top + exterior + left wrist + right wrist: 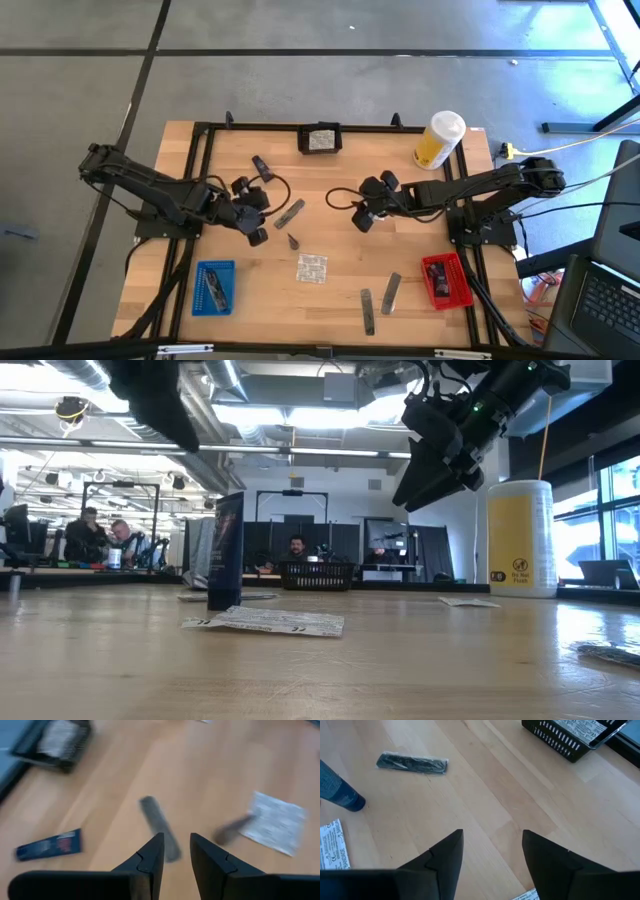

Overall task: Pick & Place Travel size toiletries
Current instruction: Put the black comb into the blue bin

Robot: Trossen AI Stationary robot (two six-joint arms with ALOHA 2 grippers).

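Toiletries are scattered over the bench point(250, 300): a foil sachet point(311, 268), grey sticks point(290, 212) and a dark tube point(262, 168). All are judged light; the flat sachet and sticks look thin and slippery, best pinched across the narrow width. The left gripper point(174, 856) hovers above a stick, fingers slightly parted and empty. The right gripper point(492, 851) is held wide, empty. Sachet print is unreadable.

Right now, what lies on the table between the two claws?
In the high view, the grey stick and a small dark tube lie between the left claw and the right claw, nearer the left one. A foil sachet lies just in front of the tube.
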